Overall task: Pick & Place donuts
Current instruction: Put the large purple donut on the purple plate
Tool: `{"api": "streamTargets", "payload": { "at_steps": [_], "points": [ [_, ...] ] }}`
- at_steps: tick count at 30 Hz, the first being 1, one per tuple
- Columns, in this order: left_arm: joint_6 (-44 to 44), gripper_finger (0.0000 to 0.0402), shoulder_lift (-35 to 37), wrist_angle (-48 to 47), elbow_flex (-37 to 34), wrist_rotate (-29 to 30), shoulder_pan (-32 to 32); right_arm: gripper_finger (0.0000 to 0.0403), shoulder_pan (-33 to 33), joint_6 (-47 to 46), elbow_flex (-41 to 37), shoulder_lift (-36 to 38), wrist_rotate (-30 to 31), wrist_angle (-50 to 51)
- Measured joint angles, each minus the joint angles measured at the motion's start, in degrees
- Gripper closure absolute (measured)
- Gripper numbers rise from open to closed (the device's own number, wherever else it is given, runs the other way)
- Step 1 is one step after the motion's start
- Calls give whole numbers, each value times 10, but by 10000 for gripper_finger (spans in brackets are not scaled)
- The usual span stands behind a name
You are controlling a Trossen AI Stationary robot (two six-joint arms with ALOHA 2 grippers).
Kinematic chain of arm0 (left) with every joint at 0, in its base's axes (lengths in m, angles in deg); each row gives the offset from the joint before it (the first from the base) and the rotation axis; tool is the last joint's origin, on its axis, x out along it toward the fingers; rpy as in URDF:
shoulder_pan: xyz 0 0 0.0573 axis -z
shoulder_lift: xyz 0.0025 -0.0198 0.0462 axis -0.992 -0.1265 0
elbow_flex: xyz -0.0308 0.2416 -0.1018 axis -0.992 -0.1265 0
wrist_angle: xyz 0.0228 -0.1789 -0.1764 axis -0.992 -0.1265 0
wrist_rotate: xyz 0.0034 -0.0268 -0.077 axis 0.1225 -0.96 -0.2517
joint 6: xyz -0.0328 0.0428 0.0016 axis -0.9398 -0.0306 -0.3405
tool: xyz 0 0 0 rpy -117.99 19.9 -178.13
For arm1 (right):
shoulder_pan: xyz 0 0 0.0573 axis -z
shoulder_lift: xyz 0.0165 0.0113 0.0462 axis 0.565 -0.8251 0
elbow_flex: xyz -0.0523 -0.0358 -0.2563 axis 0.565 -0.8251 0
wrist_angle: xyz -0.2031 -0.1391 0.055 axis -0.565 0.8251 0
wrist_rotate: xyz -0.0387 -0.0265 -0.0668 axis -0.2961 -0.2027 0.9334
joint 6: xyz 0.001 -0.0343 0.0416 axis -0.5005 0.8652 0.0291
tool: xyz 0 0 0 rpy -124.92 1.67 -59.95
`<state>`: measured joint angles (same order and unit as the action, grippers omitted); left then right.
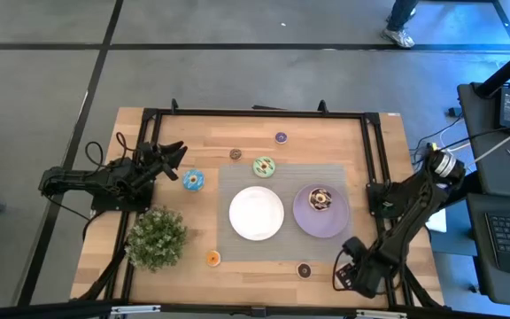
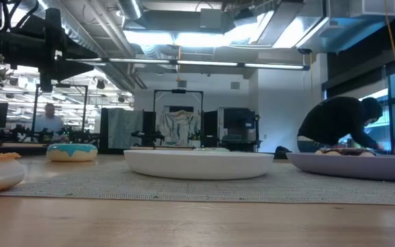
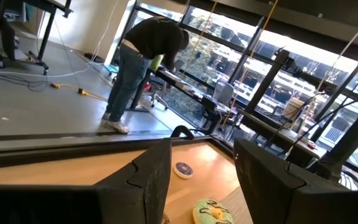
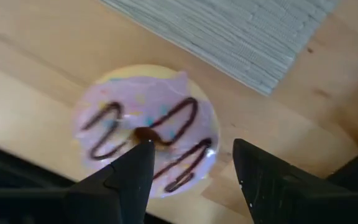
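Wooden bench (image 1: 149,266) from above: grey mat (image 1: 282,173) carrying a white plate (image 1: 256,213) and a purple plate (image 1: 308,223), the latter with a brown donut (image 1: 320,200) on it. Green donut (image 1: 264,167) lies at the mat's far edge; blue donut (image 1: 193,181) rests just ahead of the left tool (image 1: 173,153). Right tool (image 1: 348,275) sits near the bench's front right corner.

Low view: blue donut (image 2: 72,151) left of the white plate (image 2: 199,164); a person (image 2: 338,123) bends over in the room behind.

Left wrist: left tool (image 3: 201,177) released, fingers apart, grasping nothing.

Right wrist: right tool (image 4: 191,177) released, spread over a pink dark-striped donut (image 4: 146,127) lying on bare wood beside the mat's corner.
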<state>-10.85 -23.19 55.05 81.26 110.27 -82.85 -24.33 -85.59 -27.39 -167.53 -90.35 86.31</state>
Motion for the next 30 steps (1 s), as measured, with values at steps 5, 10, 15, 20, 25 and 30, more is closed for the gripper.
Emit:
{"api": "streamTargets", "payload": {
  "at_steps": [5, 10, 15, 20, 25, 30],
  "points": [
    [0, 233, 0, -3, 0, 0, 0, 186, -1, 0, 0, -30, 4, -30],
    [1, 233, 0, -3, 0, 0, 0, 213, -1, -3, 0, -41, 4, -42],
    [0, 233, 0, -3, 0, 0, 0, 265, -1, -1, 0, -40, 4, -42],
    [0, 233, 0, -3, 0, 0, 0, 309, 0, 2, -1, -9, 3, -39],
    [0, 233, 0, -2, 0, 0, 0, 326, 21, 6, -1, 64, 36, -4],
    [0, 233, 0, -2, 0, 0, 0, 324, 90, 93, 0, 141, 104, 49]
  ]
}}
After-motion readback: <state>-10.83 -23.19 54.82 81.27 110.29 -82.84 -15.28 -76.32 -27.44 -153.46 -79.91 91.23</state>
